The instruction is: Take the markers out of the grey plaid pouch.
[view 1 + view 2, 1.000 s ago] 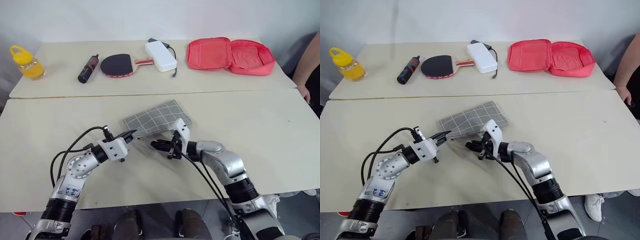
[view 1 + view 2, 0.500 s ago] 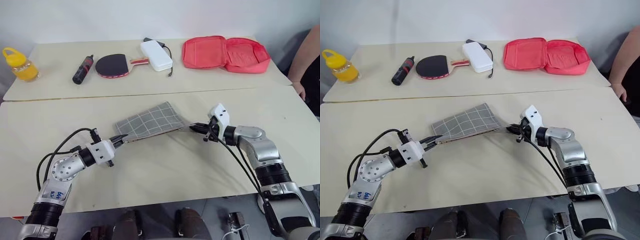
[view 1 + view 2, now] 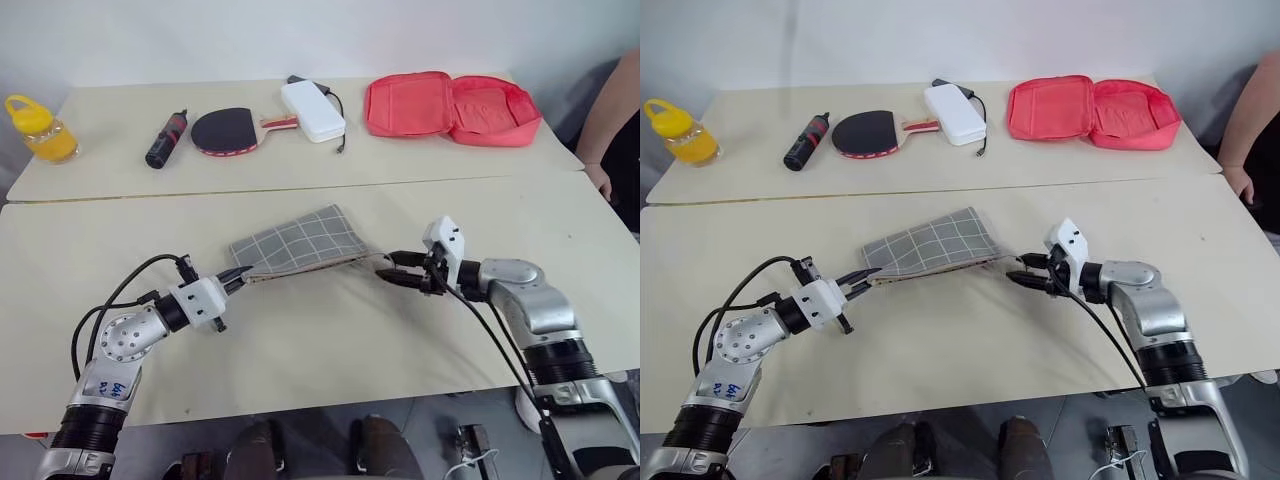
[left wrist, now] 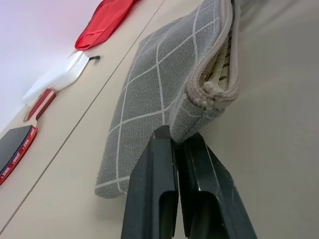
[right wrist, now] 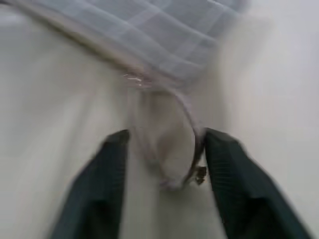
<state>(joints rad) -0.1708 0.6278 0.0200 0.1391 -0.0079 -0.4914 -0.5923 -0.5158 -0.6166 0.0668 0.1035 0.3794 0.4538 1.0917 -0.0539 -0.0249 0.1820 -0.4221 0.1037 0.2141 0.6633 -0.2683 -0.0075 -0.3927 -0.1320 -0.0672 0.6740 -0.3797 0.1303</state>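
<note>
Yellow bottle [image 3: 36, 127] far left on back table, then black-and-red cylinder [image 3: 166, 138], paddle [image 3: 226, 129], white box [image 3: 314, 110], pink-red case [image 3: 452, 108] lying open. Front table [image 3: 300, 330]: left gripper [image 3: 240, 276] clamped tight on near-left corner of grey plaid pouch [image 3: 300, 241], which lies flat mid-table (zip edge gaping slightly, tan lining visible in left wrist view). Right gripper [image 3: 386, 270] just beside pouch's right end, jaws apart, straddling loop strap [image 5: 167, 144], holding nothing. Person's arm [image 3: 610, 120] at far right.
</note>
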